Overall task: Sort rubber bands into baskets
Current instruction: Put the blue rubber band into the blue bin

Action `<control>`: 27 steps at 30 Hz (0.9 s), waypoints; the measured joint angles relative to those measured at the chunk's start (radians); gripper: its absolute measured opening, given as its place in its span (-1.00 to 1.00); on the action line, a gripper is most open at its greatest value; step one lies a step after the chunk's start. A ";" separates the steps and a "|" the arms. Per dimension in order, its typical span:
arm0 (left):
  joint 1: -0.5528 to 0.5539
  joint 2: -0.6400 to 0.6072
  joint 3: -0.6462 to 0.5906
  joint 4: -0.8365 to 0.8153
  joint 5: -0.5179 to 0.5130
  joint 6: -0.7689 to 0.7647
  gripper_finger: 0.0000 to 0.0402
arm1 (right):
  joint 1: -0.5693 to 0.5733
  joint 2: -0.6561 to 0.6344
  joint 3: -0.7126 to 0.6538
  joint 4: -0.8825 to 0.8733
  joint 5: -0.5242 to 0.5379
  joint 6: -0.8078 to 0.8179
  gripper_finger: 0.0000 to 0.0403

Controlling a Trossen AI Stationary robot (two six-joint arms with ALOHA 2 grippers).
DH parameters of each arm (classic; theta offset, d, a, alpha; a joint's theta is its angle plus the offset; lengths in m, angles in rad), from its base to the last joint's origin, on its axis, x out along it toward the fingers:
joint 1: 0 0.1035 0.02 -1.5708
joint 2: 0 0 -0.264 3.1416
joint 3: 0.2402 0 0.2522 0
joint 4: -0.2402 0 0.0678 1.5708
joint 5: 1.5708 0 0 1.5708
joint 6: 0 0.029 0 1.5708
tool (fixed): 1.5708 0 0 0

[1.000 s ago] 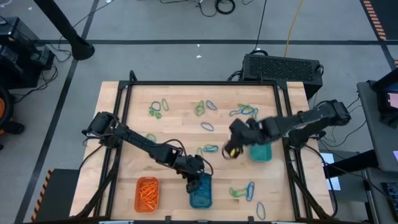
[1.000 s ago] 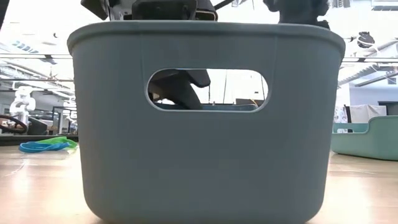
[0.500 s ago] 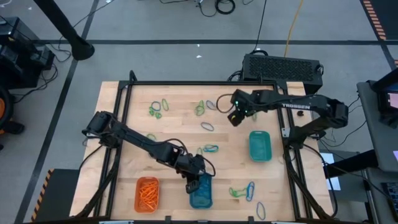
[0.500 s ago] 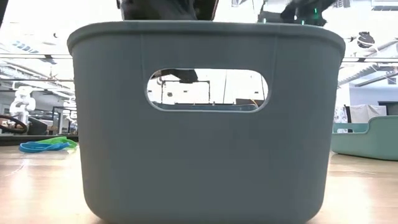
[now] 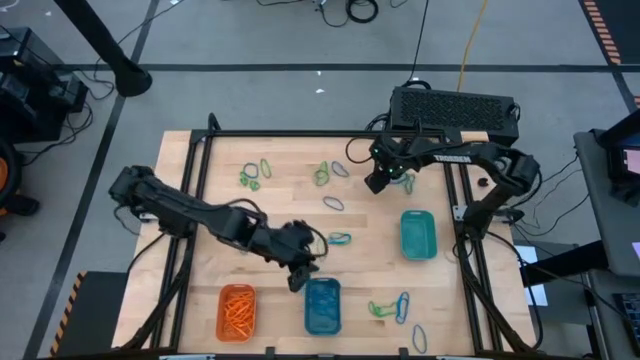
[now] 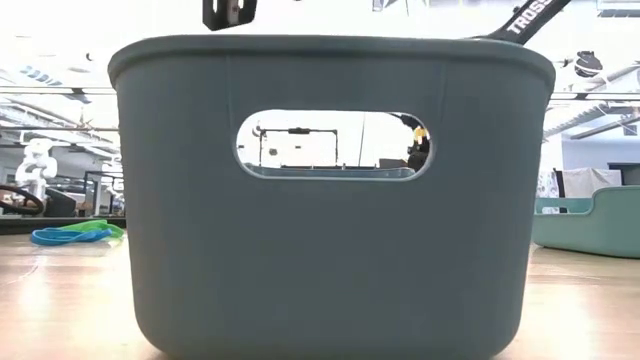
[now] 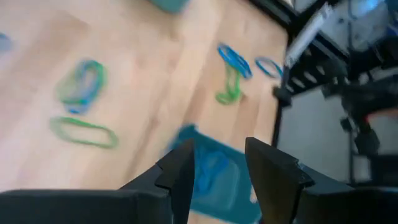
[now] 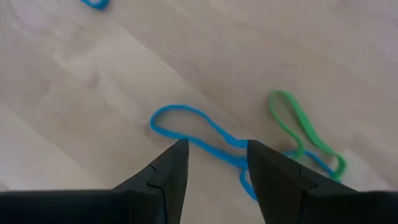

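- Three small rounded-rectangular plastic baskets stand on the light wooden table (image 5: 215, 170): the orange basket (image 5: 237, 309) at the near edge toward the left, strewn with orange bands; the blue basket (image 5: 322, 306) just right of it at the near edge; the teal-green basket (image 5: 418, 234) near the right edge, about midway back.
- Left gripper (image 5: 296, 281): hangs over the table just off the blue basket's far-left corner, jaws parted, nothing between them. In the left wrist view the two dark fingers (image 7: 180, 171) frame the blue basket (image 7: 214, 177) below them.
- Loose rubber bands, left to right: green and blue loops (image 5: 255, 175) near the far-left corner; a green-and-blue cluster (image 5: 322, 174) at the far edge centre; a blue loop (image 5: 333, 204) mid-table; a blue-and-green pair (image 5: 339, 239) beyond the blue basket; a green-and-blue group (image 5: 392, 305) toward the near-right corner.
- Right gripper (image 5: 376, 182): over the far part of the table right of centre, jaws parted and empty. In the right wrist view its fingers (image 8: 171, 168) straddle a blue figure-eight rubber band (image 8: 196, 130) on the wood, with a green loop (image 8: 301, 130) just beside it.
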 joint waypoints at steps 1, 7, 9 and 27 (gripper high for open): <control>0.000 -0.018 0.000 -0.016 -0.026 0.010 -0.26 | 0.001 0.011 0.000 0.009 -0.001 0.000 -0.23; 0.000 -0.087 0.001 -0.107 -0.117 0.052 -0.26 | 0.002 0.049 0.000 0.037 -0.002 0.023 -0.23; 0.000 -0.097 0.001 -0.151 -0.133 0.062 -0.26 | 0.002 0.063 0.000 0.047 -0.004 0.017 -0.23; 0.000 -0.096 -0.001 -0.222 -0.129 0.104 -0.26 | 0.003 0.135 0.002 0.050 -0.021 0.002 -0.69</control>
